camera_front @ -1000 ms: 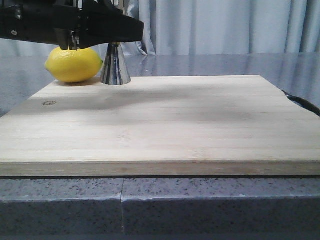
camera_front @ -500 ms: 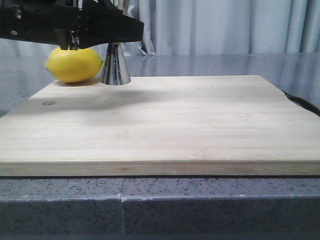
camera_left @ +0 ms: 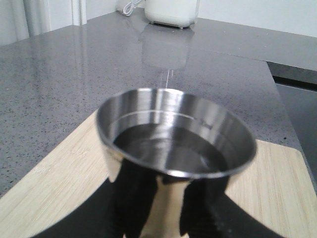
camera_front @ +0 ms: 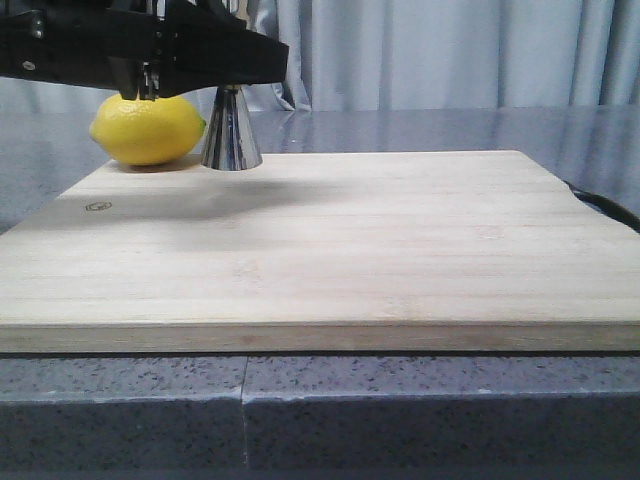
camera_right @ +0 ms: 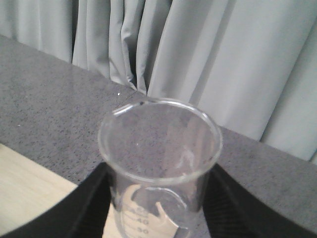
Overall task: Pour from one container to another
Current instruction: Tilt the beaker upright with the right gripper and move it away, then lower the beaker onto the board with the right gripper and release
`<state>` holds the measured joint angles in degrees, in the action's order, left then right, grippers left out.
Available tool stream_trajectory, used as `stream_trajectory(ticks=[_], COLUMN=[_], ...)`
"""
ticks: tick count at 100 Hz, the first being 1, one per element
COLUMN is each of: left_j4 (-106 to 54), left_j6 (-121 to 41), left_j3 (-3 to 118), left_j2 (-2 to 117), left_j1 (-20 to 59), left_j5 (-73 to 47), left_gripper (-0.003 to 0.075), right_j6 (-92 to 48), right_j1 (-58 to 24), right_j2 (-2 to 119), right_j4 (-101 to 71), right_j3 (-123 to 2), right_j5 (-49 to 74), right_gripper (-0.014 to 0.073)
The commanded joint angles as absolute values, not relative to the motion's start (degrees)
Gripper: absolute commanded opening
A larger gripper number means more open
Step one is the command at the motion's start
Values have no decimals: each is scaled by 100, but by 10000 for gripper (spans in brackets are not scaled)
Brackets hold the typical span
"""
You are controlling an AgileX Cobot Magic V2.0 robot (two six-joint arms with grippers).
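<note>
Left gripper (camera_left: 163, 218) clasps the liquid-holding jigger (camera_left: 176, 144), right gripper (camera_right: 158, 208) grips the beaker (camera_right: 161, 153) (looks empty); keep both level.

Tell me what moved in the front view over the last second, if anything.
Nothing visibly changed. The left end effector is at the same spot at the board's far left corner, holding the steel jigger above the cutting board next to the lemon.
</note>
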<state>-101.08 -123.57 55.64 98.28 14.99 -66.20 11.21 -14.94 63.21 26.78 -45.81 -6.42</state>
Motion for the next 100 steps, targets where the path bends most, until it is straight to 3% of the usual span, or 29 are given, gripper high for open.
stream_trajectory(ticks=[1, 100], left_j4=[-10599, -10599], left_j6=[-12323, -12323], left_j3=[5732, 5732], left_j2=[9546, 9546], left_j1=[1544, 1544], left_j5=[-7202, -7202], left_gripper=[220, 220], right_j6=[1169, 1246], right_j1=[-1348, -1161], right_j2=[6227, 8935], right_j4=[2423, 1992], right_j3=[-4468, -4078], right_j5=[-1539, -3908], right_gripper=[312, 312])
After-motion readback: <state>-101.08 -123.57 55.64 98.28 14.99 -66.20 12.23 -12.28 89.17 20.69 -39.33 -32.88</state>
